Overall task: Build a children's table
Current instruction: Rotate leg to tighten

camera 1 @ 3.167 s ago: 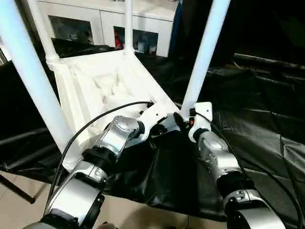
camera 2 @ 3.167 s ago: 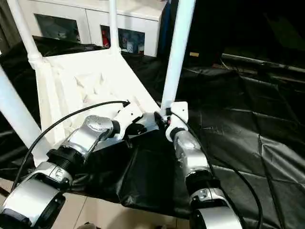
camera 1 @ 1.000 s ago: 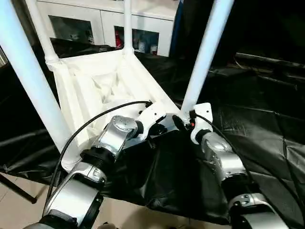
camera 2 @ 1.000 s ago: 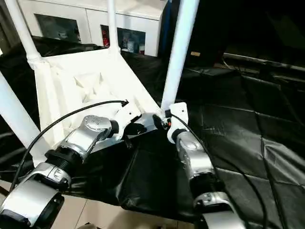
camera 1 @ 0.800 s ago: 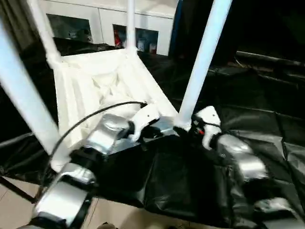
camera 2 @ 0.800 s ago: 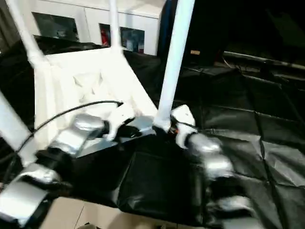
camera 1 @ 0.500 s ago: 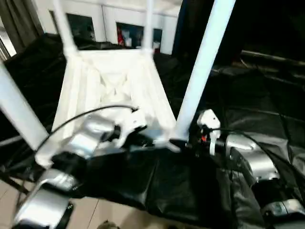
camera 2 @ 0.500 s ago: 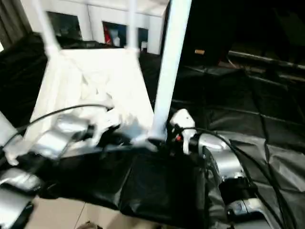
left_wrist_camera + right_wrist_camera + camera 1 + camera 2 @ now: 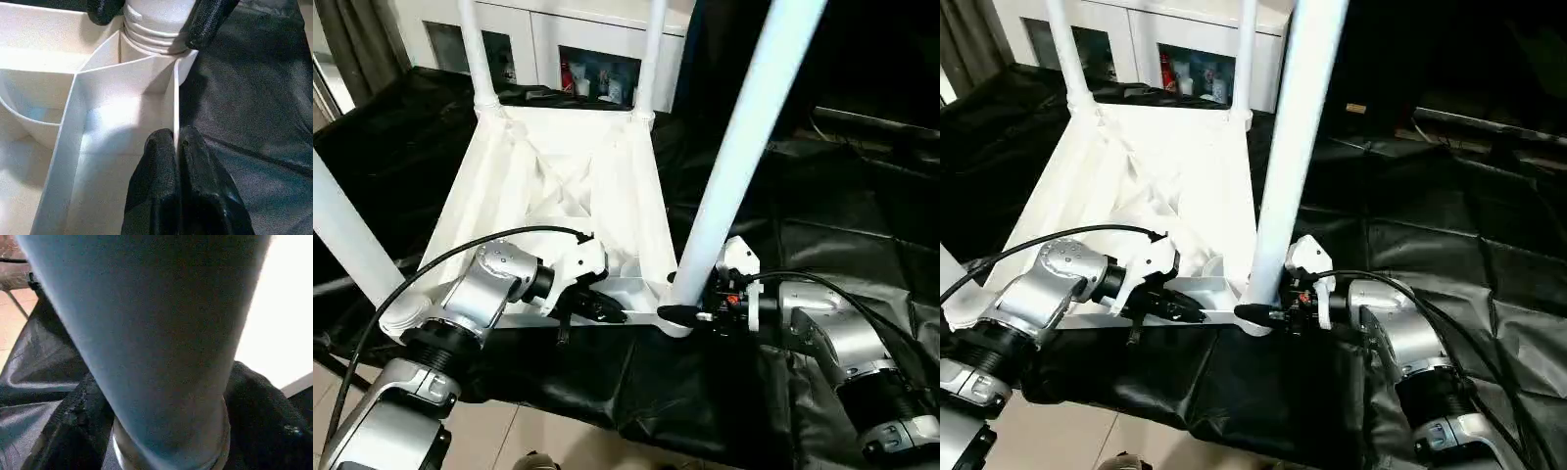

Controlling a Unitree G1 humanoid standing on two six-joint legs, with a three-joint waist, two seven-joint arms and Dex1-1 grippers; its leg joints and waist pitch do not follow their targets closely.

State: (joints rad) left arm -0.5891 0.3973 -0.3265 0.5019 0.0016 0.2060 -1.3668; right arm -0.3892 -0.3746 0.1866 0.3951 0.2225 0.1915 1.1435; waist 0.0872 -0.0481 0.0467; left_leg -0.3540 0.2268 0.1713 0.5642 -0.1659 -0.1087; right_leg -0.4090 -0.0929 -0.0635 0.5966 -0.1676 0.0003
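Observation:
The children's table lies upside down on the black cloth, its white ribbed top (image 9: 568, 186) facing up and its legs standing in the corner sockets. My left gripper (image 9: 607, 313) is shut on the thin near rim wall of the top, its pads (image 9: 161, 147) pinching the wall just beside the near right socket. My right gripper (image 9: 677, 313) reaches in from the right, with its fingers (image 9: 78, 416) pressed against both sides of the foot of the near right leg (image 9: 744, 137), just above the socket collar. Other legs rise at the near left (image 9: 342, 235), far left (image 9: 475, 49) and far right (image 9: 651, 49).
The black-draped work table (image 9: 862, 215) stretches away to the right and behind. Its front edge runs just below my grippers, with tiled floor (image 9: 509, 441) beneath. A white cabinet (image 9: 538, 39) with glass doors stands behind the table.
The table has turned, and the table top now sits squarer to me. My right gripper's fingers have drawn in around the foot of the near right leg. The left gripper keeps its pinch on the rim.

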